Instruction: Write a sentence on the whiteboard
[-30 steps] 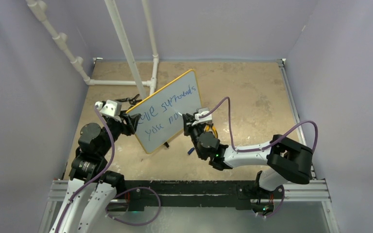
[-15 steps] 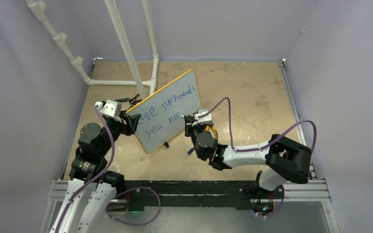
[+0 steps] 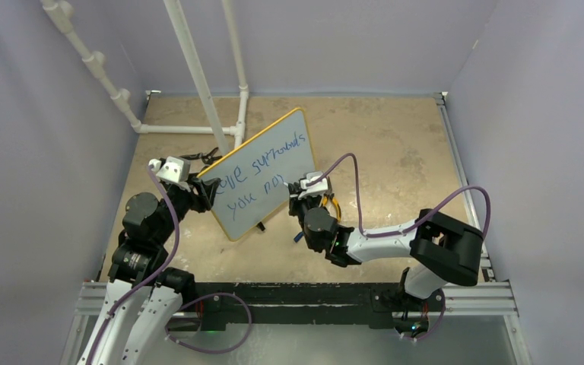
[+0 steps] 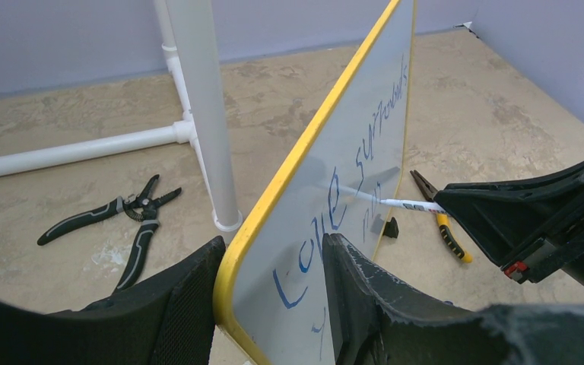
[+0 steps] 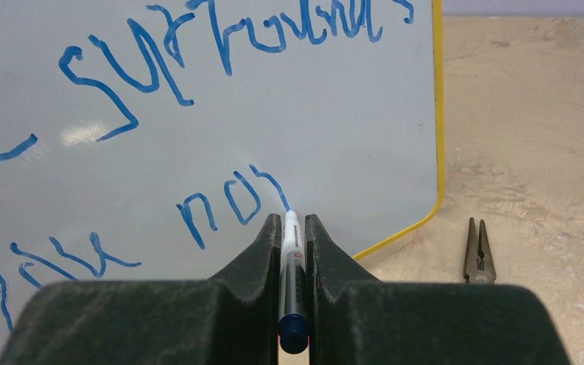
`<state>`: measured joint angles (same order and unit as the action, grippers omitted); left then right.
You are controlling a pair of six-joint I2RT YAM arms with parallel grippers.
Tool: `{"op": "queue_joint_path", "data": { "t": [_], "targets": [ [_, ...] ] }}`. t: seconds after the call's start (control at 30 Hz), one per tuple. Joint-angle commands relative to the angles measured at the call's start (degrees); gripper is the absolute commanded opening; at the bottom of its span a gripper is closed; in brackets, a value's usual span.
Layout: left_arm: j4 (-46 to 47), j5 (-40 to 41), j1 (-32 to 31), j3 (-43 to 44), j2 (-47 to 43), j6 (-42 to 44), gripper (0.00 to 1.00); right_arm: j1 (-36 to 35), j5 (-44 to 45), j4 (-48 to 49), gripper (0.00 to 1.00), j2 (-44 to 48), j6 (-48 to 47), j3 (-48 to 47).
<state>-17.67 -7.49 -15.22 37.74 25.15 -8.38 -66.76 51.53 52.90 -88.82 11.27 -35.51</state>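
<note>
Whiteboard: the pale grey-white rectangular whiteboard [image 3: 262, 176] with a thin yellow frame stands upright on the tan table [image 3: 395, 152].
Left gripper [image 4: 270, 262]: half-closed, its jaws clamp the board's near yellow edge.
Right gripper [image 5: 294, 228]: pinches a thin white marker [image 5: 292, 255] tightly.
Sentence: blue handwritten sentence [image 5: 220, 38] in two lines, with the marker tip touching the end of the lower line.

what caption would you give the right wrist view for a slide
Right gripper shut on a marker, tip against the whiteboard at the end of a blue stroke; pliers lie nearby.
</note>
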Motion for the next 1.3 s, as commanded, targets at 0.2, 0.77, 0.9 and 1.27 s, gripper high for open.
{"op": "queue_joint_path", "data": {
  "t": [0.2, 0.77, 0.9, 1.27],
  "targets": [
    [1.6, -1.1, -0.1, 0.1, -0.2, -0.4, 0.49, 0.3, 0.8, 6.2, 0.0, 1.9, -4.8, -3.1],
    [1.7, -1.0, -0.1, 0.1, -0.2, -0.5, 0.49, 0.3, 1.3, 7.6, 0.0, 1.3, -6.2, -2.6],
    [1.7, -1.1, -0.1, 0.1, -0.1, -0.4, 0.49, 0.3, 1.6, 4.6, 0.0, 1.2, -3.2, -1.6],
    [1.7, -1.0, -0.1, 0.1, 0.0, -0.5, 0.49, 0.3, 2.2, 0.8, 0.0, 1.4, 0.6, 0.1]
  ]
}}
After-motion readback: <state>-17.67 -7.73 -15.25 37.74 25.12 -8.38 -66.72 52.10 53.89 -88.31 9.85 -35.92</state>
